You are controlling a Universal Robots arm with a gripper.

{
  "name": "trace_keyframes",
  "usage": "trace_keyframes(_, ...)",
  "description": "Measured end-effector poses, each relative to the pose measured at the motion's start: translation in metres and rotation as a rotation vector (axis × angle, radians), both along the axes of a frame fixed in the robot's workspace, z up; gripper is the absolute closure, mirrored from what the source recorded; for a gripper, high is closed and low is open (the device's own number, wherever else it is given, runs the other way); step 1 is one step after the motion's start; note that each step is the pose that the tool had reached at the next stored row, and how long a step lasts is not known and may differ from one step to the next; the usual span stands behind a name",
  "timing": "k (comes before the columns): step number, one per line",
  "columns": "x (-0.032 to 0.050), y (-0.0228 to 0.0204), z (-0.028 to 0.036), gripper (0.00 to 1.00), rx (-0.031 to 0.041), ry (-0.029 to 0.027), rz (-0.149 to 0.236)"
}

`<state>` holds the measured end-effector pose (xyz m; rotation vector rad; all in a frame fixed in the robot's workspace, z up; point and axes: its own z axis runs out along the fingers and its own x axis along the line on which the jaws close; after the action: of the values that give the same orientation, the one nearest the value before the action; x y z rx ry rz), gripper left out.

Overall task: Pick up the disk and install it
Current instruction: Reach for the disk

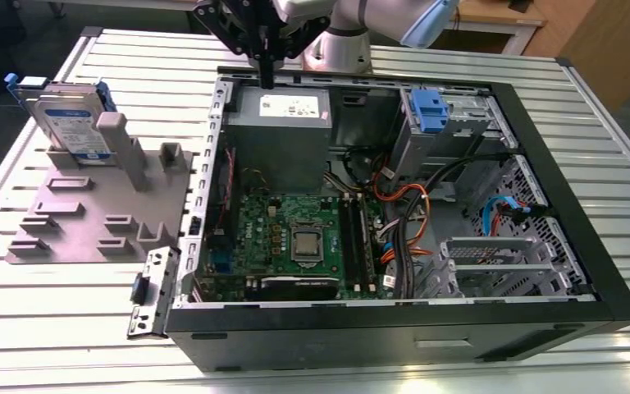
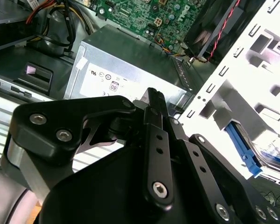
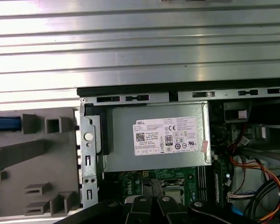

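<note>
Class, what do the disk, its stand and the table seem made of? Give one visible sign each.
The disk: likely metal, going by the silver-grey casing, with a glossy label and blue plastic-looking edging. The stand: probably plastic, matte, with uniformly dull grey blocks. The table: metal, perhaps aluminium, its ribbed slats throwing bright glare.

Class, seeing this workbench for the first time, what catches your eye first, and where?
The open black metal computer case dominates the middle, its green circuit board exposed. At the exterior view's left, the flat silver-grey disk with a blue plastic bracket stands upright in a grey rack. The black pincer hangs above the case's far edge, by the grey metal box with a white sticker.
</note>
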<state>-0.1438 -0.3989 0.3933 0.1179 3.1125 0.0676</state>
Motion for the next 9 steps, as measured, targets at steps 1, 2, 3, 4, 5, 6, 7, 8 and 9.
trace_keyframes(1,-0.0002,0.0,0.0,0.89,0.0,0.0,0.0)
trace_keyframes(2,-0.0004,0.0,0.0,0.89,0.0,0.0,0.0)
trace_keyframes(3,-0.0007,0.0,0.0,0.89,0.0,0.0,0.0)
trace_keyframes(4,-0.001,0.0,0.0,0.89,0.0,0.0,0.0)
trace_keyframes(5,-0.0014,0.0,0.0,0.89,0.0001,-0.0001,0.0)
trace_keyframes(6,-0.0019,0.0,0.0,0.89,0.0,0.0,0.0)
trace_keyframes(7,-0.0025,0.0,0.0,0.89,0.0001,-0.0001,0.0)
trace_keyframes(8,-0.0031,0.0,0.0,0.89,0.0,0.0,0.0)
trace_keyframes(9,-0.0036,0.0,0.0,0.89,0.0,0.0,0.0)
